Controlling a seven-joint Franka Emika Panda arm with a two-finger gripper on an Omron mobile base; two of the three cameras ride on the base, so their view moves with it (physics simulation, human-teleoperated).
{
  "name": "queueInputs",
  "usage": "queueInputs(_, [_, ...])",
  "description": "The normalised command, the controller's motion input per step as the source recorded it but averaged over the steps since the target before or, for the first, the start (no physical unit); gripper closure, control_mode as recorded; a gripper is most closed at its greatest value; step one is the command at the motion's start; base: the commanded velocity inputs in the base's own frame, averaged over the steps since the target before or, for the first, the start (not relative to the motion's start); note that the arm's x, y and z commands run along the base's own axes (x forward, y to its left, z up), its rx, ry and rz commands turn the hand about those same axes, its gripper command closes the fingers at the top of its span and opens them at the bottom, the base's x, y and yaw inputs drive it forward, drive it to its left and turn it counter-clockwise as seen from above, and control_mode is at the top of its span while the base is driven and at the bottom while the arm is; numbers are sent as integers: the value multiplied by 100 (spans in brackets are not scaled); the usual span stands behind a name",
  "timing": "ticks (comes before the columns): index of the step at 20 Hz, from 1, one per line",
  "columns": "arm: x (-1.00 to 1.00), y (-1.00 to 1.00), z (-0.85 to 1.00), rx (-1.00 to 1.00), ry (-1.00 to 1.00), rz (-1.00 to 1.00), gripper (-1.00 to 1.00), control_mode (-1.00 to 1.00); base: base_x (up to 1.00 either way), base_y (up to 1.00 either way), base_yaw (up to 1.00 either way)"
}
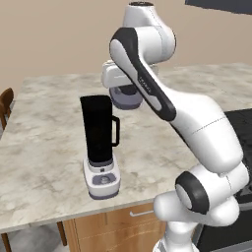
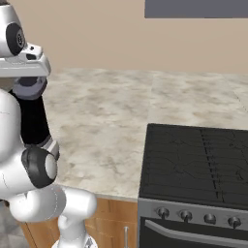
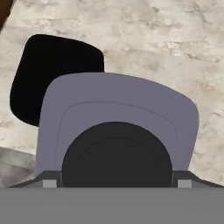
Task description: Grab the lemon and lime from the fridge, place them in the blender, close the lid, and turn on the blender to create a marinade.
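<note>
The blender (image 1: 101,142) stands on the counter, its tall black jar (image 3: 41,74) open at the top on a pale grey base (image 1: 102,179) with a round dial. My gripper (image 1: 126,90) hangs just right of the jar's top, shut on the lid (image 1: 127,97), a round grey cap with a darker centre. In the hand view the lid (image 3: 118,105) sits close in front of the camera, with the jar's black mouth up and to the left. From the right base view, the lid (image 2: 30,86) hangs above the jar (image 2: 33,121). The lemon, lime and fridge are out of view.
The marble counter (image 1: 44,147) stretches wide around the blender. A black stove (image 2: 193,164) with front knobs sits to the right. A wooden chair (image 1: 6,106) stands at the counter's far left. Wood cabinets (image 1: 123,226) run below the front edge.
</note>
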Motion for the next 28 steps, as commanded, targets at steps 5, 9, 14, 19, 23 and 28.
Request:
queueInputs(5, [21, 45, -9, -4, 28, 0, 100, -100, 0, 0, 0])
queueInputs(9, [23, 30, -11, -1, 26, -2, 100, -100, 0, 0, 0])
queueInputs(14, [13, 15, -15, 0, 7, -3, 100, -100, 0, 0, 0])
queueInputs(19, [0, 3, -23, -1, 0, -4, 100, -100, 0, 0, 0])
queueInputs(23, [0, 16, -11, -1, -4, -1, 100, -100, 0, 0, 0])
queueInputs(28, [6, 42, 0, 0, -4, 0, 100, -100, 0, 0, 0])
